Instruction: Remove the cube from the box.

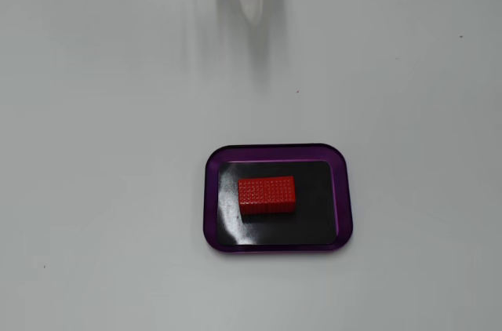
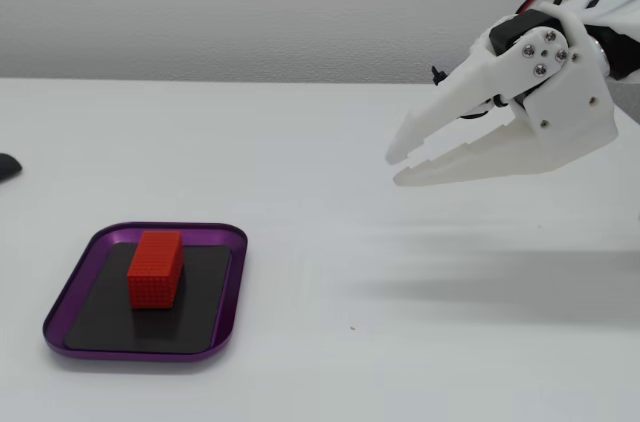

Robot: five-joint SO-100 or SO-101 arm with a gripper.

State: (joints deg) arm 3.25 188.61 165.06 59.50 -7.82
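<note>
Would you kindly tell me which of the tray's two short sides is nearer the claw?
The box's right-hand short side in the side-on fixed view; the claw hangs apart over bare table beyond it, while the cube sits further left.

cube (image 2: 154, 269) in box (image 2: 225, 287), near centre | pincer (image 2: 398, 165) right of box, seemingly above table (image 2: 320, 142)

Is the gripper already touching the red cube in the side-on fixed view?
No. The gripper hangs in the air far to the right of the box, while the cube sits untouched on its black bottom.
</note>
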